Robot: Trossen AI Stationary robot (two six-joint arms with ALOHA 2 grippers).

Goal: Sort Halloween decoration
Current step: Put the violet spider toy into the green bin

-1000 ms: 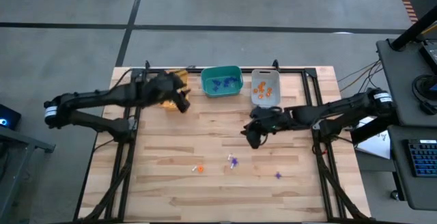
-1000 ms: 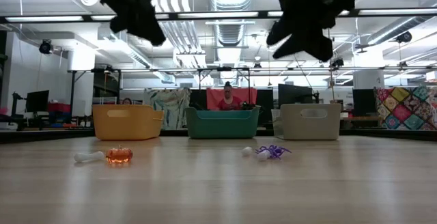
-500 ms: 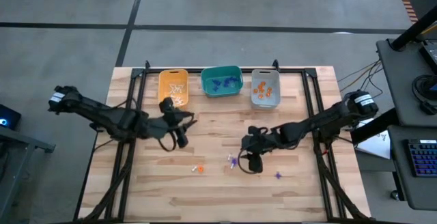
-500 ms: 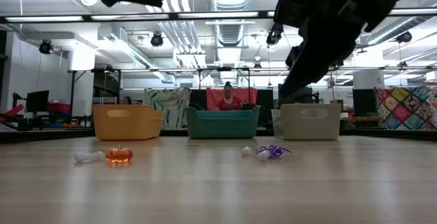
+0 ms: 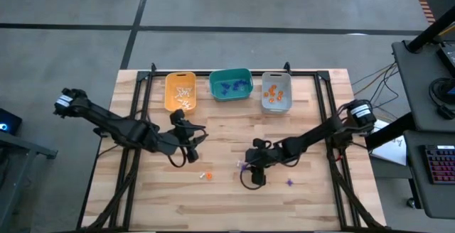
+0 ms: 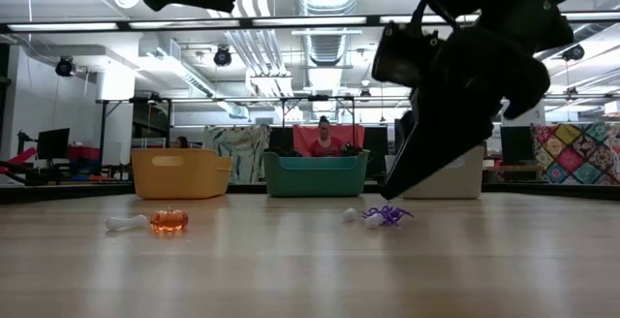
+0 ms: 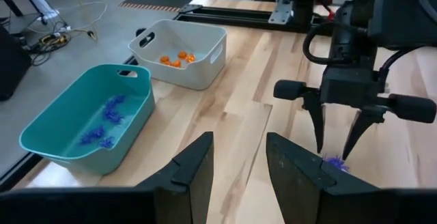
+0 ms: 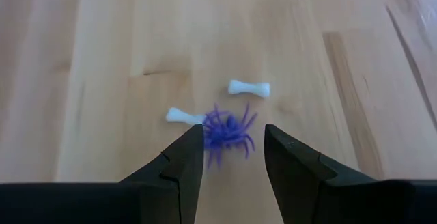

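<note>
Tiny trinkets lie on the wooden table. A purple spider (image 8: 227,134) lies with two white bones (image 8: 249,87) (image 8: 184,116) beside it. An orange pumpkin (image 6: 169,220) and a white bone (image 6: 126,223) lie further left, and another purple piece (image 5: 290,182) lies to the right. My right gripper (image 8: 232,156) is open and slants down just over the spider, one finger on each side, clear of it. My left gripper (image 7: 235,169) is open and empty. It hangs above the table's left middle (image 5: 190,155).
Three bins stand in a row at the far edge: yellow (image 5: 180,91) with white pieces, teal (image 5: 230,84) with purple ones, grey (image 5: 276,91) with orange ones. A black frame rail (image 5: 323,98) runs along the table's sides. A person sits beyond the table (image 6: 323,136).
My left gripper has swung from over the yellow bin toward the near edge and the table's middle, staying open. My right gripper has dropped toward the near edge and the purple spider, rolling as it went, fingers still apart. The trinkets have not moved.
</note>
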